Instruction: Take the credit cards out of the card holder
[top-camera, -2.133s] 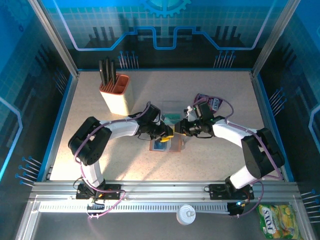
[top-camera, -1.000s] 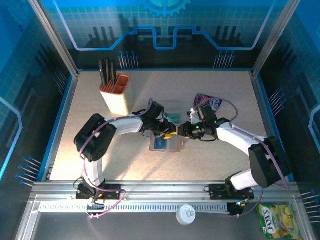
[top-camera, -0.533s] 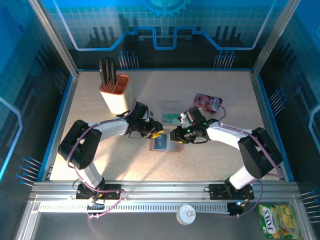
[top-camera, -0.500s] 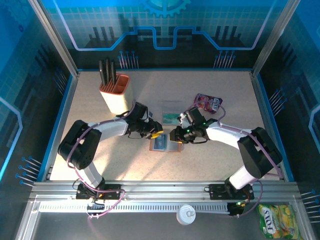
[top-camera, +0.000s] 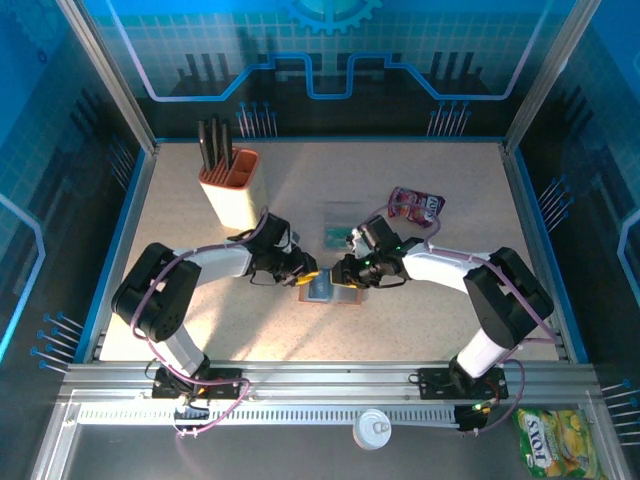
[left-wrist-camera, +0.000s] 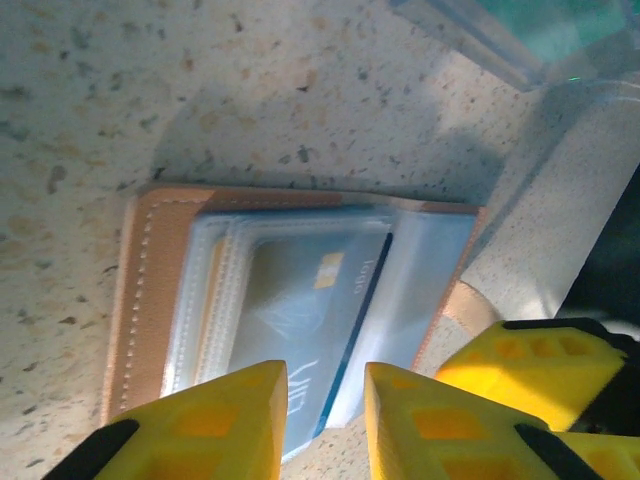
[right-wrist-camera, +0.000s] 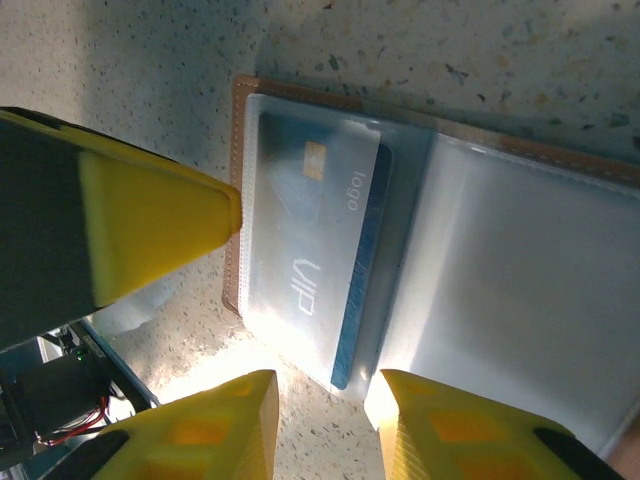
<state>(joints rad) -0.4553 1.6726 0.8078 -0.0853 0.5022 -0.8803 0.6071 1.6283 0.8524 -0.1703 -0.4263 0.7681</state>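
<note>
Flanking the open wallet (top-camera: 328, 291) mid-table (top-camera: 300, 180): left gripper (left-wrist-camera: 325, 385) at its 9 o'clock, right gripper (right-wrist-camera: 325, 395) at 2, both w/ jaws apart, empty. Blue card (right-wrist-camera: 305, 250) sits in its clear pocket. Best approach: pin wallet, pinch card's exposed edge, slide flat.

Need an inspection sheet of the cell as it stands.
Surface: speckled table, nothing spilled.
Job's things: card holder lies open and flat; one credit card sits in its clear pocket.
Clutter: knife block, clear case, purple pouch.
Grippers: left gripper and right gripper are low at the holder, fingers apart, tips close together.
Cables: purple cable runs along the arm; no snag seen.
Surroundings: blue wall panels; snack bag off the table at the front.
</note>
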